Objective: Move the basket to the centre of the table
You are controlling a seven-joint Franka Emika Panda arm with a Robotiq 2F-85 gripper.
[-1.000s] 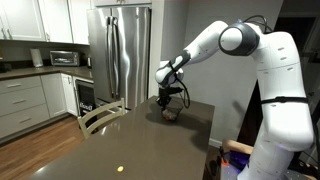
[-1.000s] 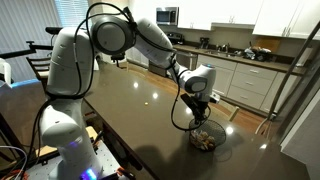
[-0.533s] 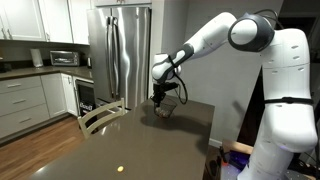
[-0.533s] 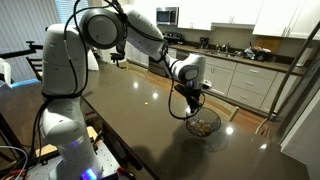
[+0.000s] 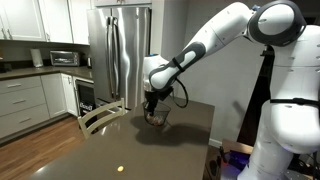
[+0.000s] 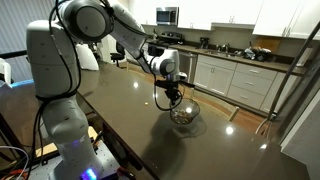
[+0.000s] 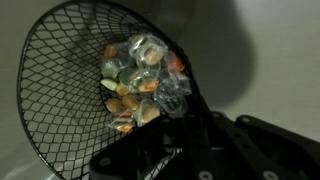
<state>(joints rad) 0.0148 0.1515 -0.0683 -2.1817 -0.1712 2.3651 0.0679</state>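
Basket [image 6: 184,113]: over the last second it travelled with the gripper [image 6: 173,92], which is clamped on its rim, from the table's [image 6: 110,120] far corner inward. It now sits over the table, short of its middle. Judged: transport underway, not finished. The table top is dark and glossy. Beyond the table: steel fridge [image 5: 118,55], chair back [image 5: 100,118], microwave [image 5: 64,58].

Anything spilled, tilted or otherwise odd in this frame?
Nothing is spilling. The gripper holds the basket by its rim, and in the wrist view the contents bunch toward the gripper side, which suggests a slight tilt. The table shows one small yellow loose piece.
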